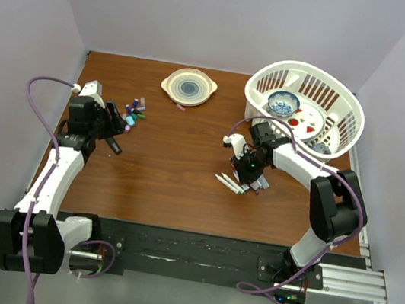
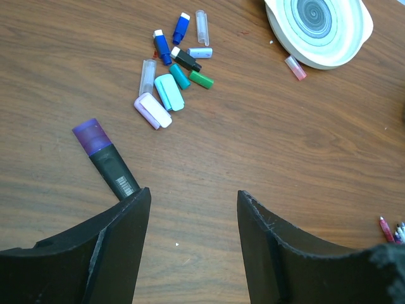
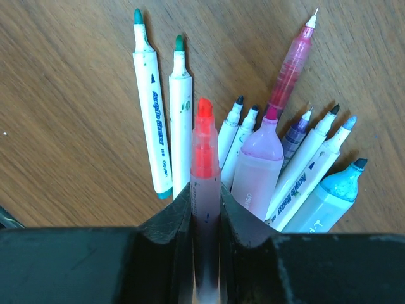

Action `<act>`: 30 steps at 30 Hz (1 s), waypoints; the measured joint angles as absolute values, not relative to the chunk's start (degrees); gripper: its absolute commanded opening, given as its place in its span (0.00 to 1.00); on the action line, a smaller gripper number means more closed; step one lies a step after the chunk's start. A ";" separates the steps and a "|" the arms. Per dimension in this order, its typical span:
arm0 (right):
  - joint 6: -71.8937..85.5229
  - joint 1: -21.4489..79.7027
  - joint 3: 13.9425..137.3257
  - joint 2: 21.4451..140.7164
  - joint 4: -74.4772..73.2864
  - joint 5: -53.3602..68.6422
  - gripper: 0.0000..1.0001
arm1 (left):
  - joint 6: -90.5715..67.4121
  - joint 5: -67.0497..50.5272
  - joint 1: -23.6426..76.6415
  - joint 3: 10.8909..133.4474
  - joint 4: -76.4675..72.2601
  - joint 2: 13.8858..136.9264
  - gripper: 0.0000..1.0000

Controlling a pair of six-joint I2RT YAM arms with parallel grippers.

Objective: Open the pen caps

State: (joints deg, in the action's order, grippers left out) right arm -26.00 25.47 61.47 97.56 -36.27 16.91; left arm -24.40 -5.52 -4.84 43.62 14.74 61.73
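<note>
At the left of the tabletop (image 1: 169,170) the left gripper (image 2: 193,193) hangs open, holding nothing, just beside a black marker (image 2: 114,174) whose purple cap (image 2: 92,134) is on. Beyond it lie the loose pen caps (image 2: 174,73) in a huddle, with a plate (image 2: 329,60) further right. Closing askew could roll the marker into those caps and scatter them. Over on the right, the right gripper (image 3: 205,193) is clamped on an orange highlighter (image 3: 204,142), tip bare, above a fan of uncapped pens (image 3: 161,126); lowering it carelessly could knock them or smear ink.
</note>
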 measured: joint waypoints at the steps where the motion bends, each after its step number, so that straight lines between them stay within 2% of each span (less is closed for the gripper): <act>1: -26.00 25.50 61.52 97.56 -36.27 16.91 0.22 | -24.40 -5.52 -4.84 43.59 14.74 61.73 0.62; 14: -26.00 25.61 61.87 98.00 -36.49 16.01 0.24 | -24.40 -5.54 -4.86 43.62 14.74 61.76 0.63; 20: -26.00 25.61 61.93 98.00 -36.58 16.01 0.29 | -24.45 -5.65 -5.28 43.62 14.72 62.52 0.79; 25: -26.04 25.61 62.00 97.67 -36.73 16.08 0.41 | -25.12 -6.00 -7.51 43.59 14.85 65.04 0.80; 30: -26.11 25.61 62.04 94.89 -36.93 16.51 0.41 | -27.55 -6.81 -9.74 43.59 14.94 67.94 0.75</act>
State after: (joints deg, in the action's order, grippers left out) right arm -26.11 25.61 62.04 94.89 -36.93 16.51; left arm -27.55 -6.81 -9.74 43.59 14.94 67.94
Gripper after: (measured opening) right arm 0.412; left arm 0.791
